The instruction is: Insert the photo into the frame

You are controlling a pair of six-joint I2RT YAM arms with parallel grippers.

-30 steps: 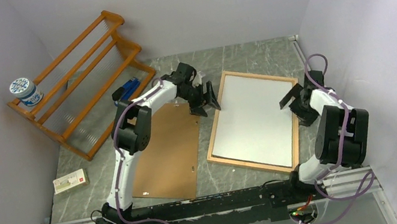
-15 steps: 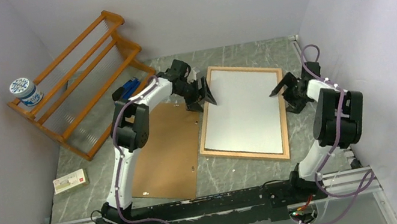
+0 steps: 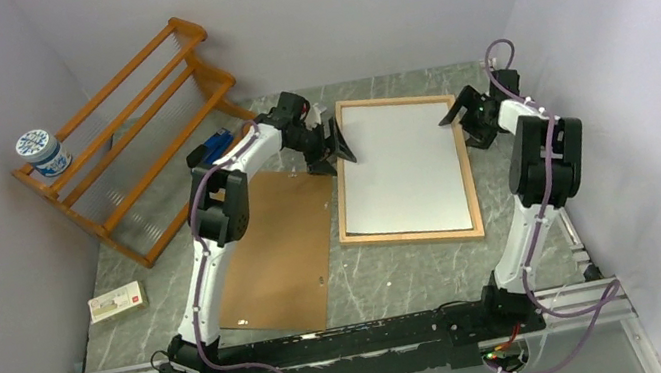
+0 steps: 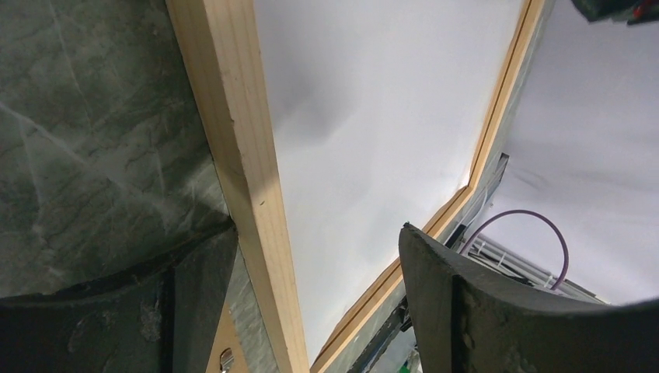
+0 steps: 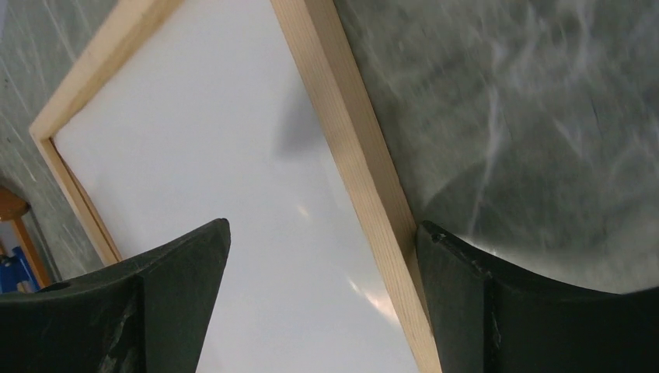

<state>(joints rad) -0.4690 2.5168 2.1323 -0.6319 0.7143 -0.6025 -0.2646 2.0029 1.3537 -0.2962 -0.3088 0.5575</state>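
The photo (image 3: pixel 402 169) lies white side up in the frame (image 3: pixel 411 235), toward the worktop's (image 3: pixel 402 276) far right corner. The left pincer (image 3: pixel 336 143) and right pincer (image 3: pixel 463 122) stand wide over its side edges. Best to close both together, softly.

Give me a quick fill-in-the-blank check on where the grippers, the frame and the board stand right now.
1. The left gripper and the right gripper both stand ___, each with a border of the frame between its fingers.
2. The brown backing board lies on the table to the ___ of the frame.
3. The photo lies in the frame with its plain ___ side up.
Missing words: open; left; white.
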